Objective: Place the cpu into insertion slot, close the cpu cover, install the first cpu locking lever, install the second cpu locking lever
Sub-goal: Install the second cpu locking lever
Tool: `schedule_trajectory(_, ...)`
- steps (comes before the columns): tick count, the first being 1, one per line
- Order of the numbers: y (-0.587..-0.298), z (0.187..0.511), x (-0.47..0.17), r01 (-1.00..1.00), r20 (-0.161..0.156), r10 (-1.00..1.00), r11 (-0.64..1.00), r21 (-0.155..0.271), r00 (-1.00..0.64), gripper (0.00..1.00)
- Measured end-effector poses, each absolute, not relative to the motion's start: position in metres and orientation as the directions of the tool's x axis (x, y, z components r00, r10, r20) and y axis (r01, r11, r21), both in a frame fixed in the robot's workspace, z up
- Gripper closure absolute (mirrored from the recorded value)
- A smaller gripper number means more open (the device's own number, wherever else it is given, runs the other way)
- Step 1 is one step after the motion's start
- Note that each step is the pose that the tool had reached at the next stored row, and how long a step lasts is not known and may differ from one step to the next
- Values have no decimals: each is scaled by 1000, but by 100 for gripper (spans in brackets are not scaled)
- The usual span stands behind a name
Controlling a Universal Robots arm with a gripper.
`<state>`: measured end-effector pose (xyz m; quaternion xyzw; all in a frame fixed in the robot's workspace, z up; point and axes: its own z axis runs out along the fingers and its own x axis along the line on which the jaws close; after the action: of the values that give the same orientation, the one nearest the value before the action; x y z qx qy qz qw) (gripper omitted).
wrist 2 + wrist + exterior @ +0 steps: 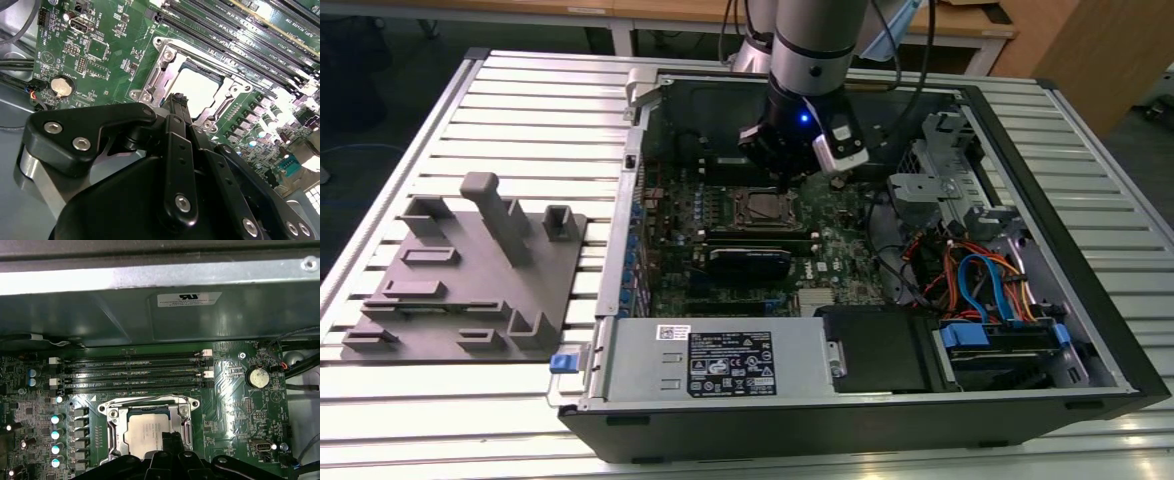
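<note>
CPU [147, 432] sits flat in the insertion slot [197, 90] on the green motherboard [107, 60], its pale metal top showing through the square window of the cpu cover [150, 407]. That silver frame lies down around the chip in both wrist views. In the exterior view the socket lies near the centre of the open computer case [1067, 395], at about 12 o'clock from the long black card [750, 262] and 12 o'clock from the grey power-supply box [707, 365].

The gripper [785, 185] hangs from the arm directly over the socket's 1 o'clock corner in the exterior view. In the second wrist view its black fingers [179, 107] are drawn together into a narrow tip with no visible gap between them and nothing seen held, the tip ending at the edge of the metal frame; whether it touches the frame I cannot tell. In the first wrist view the same closed tip overlaps the near edge of the chip.

Four long memory slots [135, 372] run just beside the socket, and a round coin battery [258, 376] sits well apart from it on the board. The case rests on a slatted metal table [520, 110], with a grey fixture tray [467, 290] at 9 o'clock from the case.
</note>
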<state>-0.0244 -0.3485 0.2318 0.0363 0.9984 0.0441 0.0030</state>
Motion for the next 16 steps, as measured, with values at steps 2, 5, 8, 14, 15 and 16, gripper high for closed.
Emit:
schedule_trajectory(2,-349,232,-24,72,-3,73,993,88,-997,89)
schedule_trajectory(5,-351,232,-24,72,-3,73,993,88,-997,89)
schedule_trajectory(8,-351,232,-24,72,-3,73,993,88,-997,89)
schedule_trajectory(14,-351,232,-24,72,-3,73,993,88,-997,89)
schedule_trajectory(15,-352,232,-24,72,-3,73,993,88,-997,89)
schedule_trajectory(16,-352,232,-24,72,-3,72,994,88,-997,89)
